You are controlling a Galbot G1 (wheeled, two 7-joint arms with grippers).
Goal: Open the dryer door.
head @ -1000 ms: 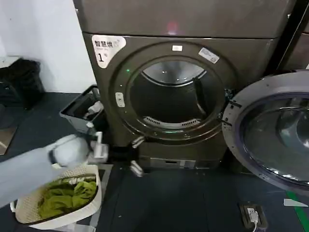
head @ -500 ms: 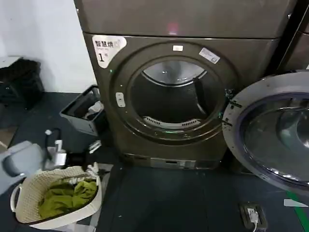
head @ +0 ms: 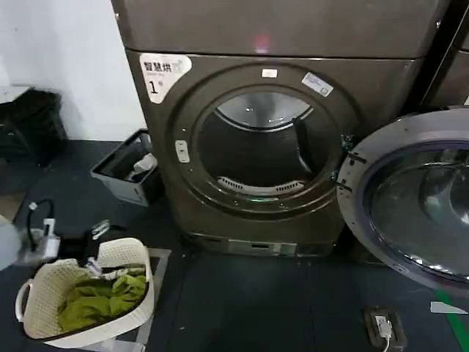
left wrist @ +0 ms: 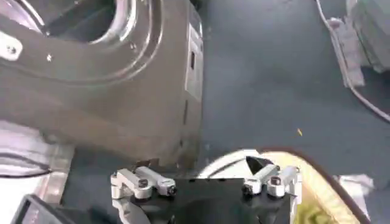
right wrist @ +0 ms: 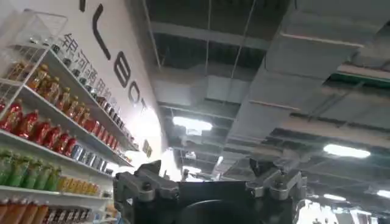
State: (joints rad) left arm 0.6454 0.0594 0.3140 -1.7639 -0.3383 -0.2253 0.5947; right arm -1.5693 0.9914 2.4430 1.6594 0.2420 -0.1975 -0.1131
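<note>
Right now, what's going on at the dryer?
The big round chrome-rimmed dryer door already hangs swung wide open to the right of the bronze-grey machine with the white "1" sticker, its drum exposed. The left claw is open and empty, low at the left above the white laundry basket. The right claw is open, pointing at the ceiling.

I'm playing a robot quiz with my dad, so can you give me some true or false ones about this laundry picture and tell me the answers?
1. The dryer door is swung wide open. True.
2. The drum opening is stuffed with clothes. False: the inside looks bare, with no laundry in it.
3. The white basket holds green cloth. True.
4. The left gripper is gripping the door's rim. False: it is low at the left, by the basket, far from the door.
5. The left gripper's fingers are spread apart. True.
6. The sticker on the machine shows a "7". False: it shows a "1".
</note>
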